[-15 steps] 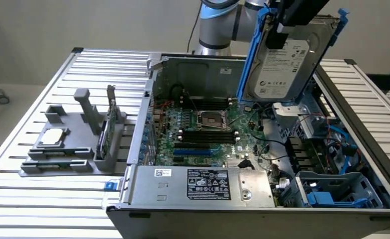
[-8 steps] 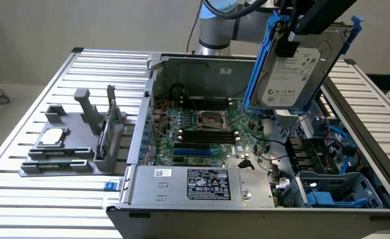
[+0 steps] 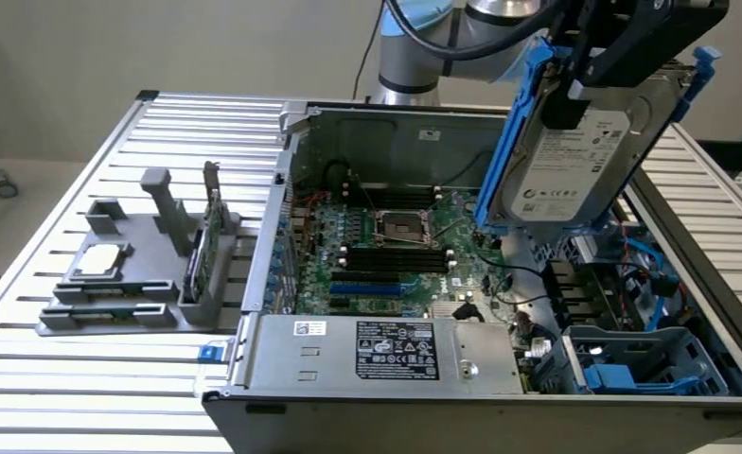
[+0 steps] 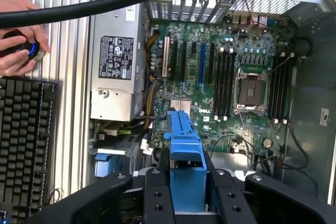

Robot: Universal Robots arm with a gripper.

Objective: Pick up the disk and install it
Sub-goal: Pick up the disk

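Above the open grey metal computer case (image 3: 345, 132), the disk (image 3: 579, 161), a flat silver-grey metal hard drive with a white label in a bright blue plastic carrier, hangs clear of the case. It stands nearly on edge and tilted, towards the exterior view's right. The black two-fingered gripper (image 3: 589, 90) grips it from above, partly closed, with a finger against each face. In the wrist view the blue end of the disk (image 4: 184, 145) juts out between the black fingers (image 4: 157, 198).

Below lies the green motherboard (image 3: 384, 255) with its black memory slots and square processor socket. A silver power supply box (image 3: 384, 350) with a black-and-white label sits along the case's near edge, and a blue plastic drive cage (image 3: 636, 364) fills the near corner at the exterior view's right.

Outside the case, at the exterior view's left, a grey plastic fixture (image 3: 132, 317) on the slatted aluminium table (image 3: 43, 378) holds a small square silver chip (image 3: 99, 260) lying flat and a thin dark circuit card (image 3: 201, 255) standing on edge.

In the wrist view a person's hand (image 4: 16, 35) rests on a round black knob (image 4: 23, 48) with a blue ring, next to a black keyboard (image 4: 23, 140).
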